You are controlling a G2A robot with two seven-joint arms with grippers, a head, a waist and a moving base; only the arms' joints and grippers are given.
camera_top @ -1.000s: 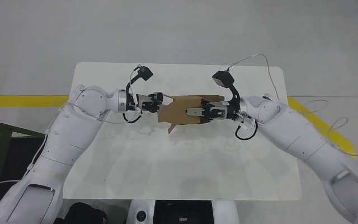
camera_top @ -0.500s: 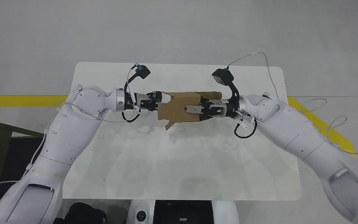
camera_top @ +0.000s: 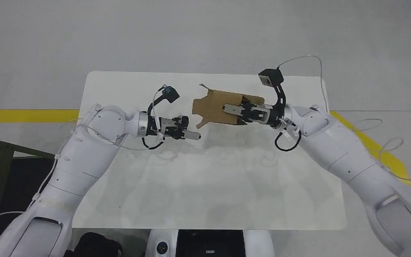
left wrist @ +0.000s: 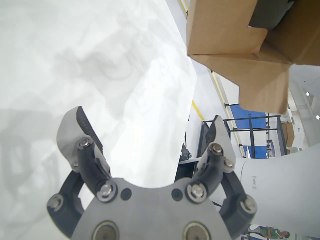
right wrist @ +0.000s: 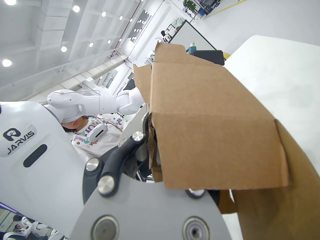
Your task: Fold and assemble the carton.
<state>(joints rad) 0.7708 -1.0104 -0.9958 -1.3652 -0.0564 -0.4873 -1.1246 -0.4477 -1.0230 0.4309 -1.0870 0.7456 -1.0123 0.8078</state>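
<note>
Top view. White table point(camera_top: 257, 186) as the reference. Brown cardboard carton point(camera_top: 215, 106) sits over the table's far half, about midway across its width, partly folded. Flaps stick out on the end toward the table's left side, and one small flap tip points toward the far edge. Right gripper point(camera_top: 232, 110) comes in from the table's right side and is clamped on the carton's right end, its fingers lying across the top panel. Left gripper point(camera_top: 191, 135) hangs over the middle of the table, nearer the front edge than the carton and just left of it. It is apart from the cardboard.

Left wrist view. Left gripper point(left wrist: 147, 116) has its two ribbed fingers point(left wrist: 85, 126) spread wide with nothing between them, the bare table point(left wrist: 75, 38) behind. The carton point(left wrist: 225, 26) is held up off the table surface, open end and inner walls showing, one flap hanging down at the corner. No contact with this gripper.

Right wrist view. The carton point(right wrist: 212, 126) sits close against the gripper body, and one wall runs down into the fingers, which the cardboard mostly hides. Creased panel faces the camera, a notched flap stands at the carton's outer end, and a second panel spreads toward the table point(right wrist: 282, 76) beyond.
</note>
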